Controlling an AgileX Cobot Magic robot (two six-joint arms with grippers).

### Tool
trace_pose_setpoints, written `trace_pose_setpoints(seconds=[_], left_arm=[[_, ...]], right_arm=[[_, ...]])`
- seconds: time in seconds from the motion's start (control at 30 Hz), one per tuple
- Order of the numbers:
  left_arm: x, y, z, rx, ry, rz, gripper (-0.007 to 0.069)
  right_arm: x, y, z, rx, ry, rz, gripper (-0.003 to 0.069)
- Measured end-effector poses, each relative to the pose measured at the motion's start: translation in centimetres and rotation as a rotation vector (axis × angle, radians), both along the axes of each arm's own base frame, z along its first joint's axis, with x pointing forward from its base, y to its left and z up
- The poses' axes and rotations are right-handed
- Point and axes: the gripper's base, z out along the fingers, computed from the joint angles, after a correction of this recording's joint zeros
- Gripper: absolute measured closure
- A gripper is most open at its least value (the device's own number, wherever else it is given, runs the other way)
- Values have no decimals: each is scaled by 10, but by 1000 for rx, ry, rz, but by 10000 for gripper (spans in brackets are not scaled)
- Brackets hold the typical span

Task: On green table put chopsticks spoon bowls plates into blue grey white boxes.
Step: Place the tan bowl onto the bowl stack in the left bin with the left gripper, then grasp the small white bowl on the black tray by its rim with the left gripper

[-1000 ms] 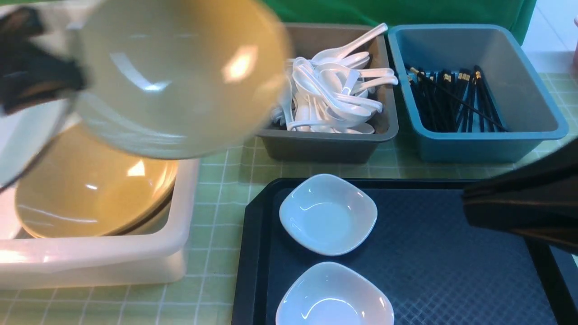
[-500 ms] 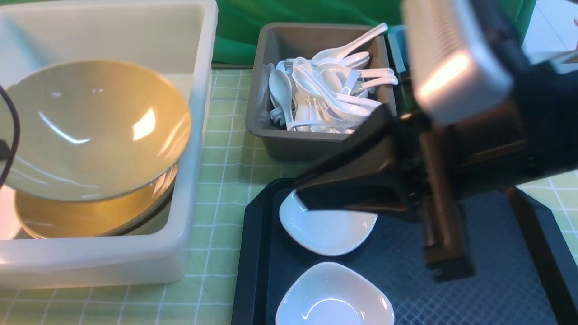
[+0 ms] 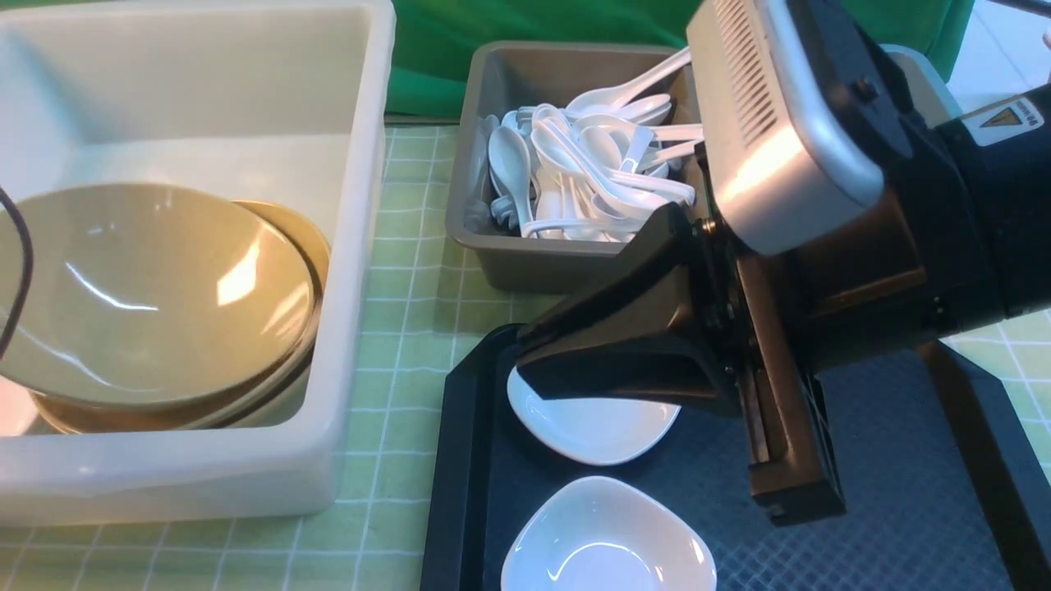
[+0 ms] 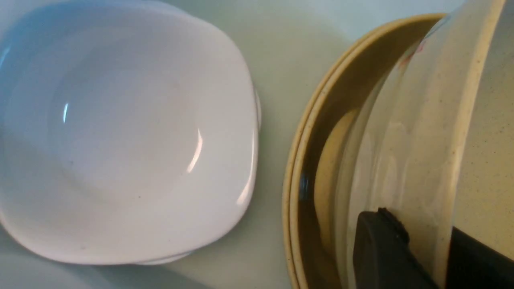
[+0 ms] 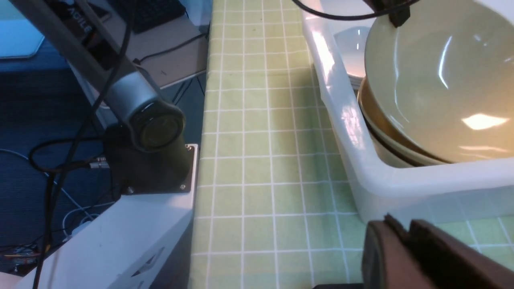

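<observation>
Tan bowl (image 3: 148,295) has been lowered in the last second from above to sit tilted on or just over the bowl stack (image 3: 316,246) in the white box (image 3: 361,164), at 9 o'clock of the black tray (image 3: 887,509). The left gripper (image 4: 425,245) fingers pinch its rim, so release looks due. Right gripper (image 5: 403,235) has swung in from 3 o'clock over the far white plate (image 3: 591,431); its fingers sit close together, shut or parting cannot be told, and plates are likely next.

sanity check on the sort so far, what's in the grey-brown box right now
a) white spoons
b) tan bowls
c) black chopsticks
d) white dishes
a: the grey-brown box holds a heap of white spoons, while the tan bowls sit in the white box.
</observation>
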Motion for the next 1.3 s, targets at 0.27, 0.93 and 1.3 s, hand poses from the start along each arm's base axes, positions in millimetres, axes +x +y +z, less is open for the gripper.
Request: trace_pose_setpoints(seconds=[0.27, 0.93, 1.3], left_arm=[[6, -8, -6, 26, 59, 10, 508], [6, -19, 16, 190, 259, 5, -26], [13, -92, 63, 205, 155, -311, -22]], right_arm=[[0, 0, 0, 0, 3, -2, 567], [0, -8, -8, -132, 4, -38, 552], [-22, -41, 11, -215, -35, -186, 542]])
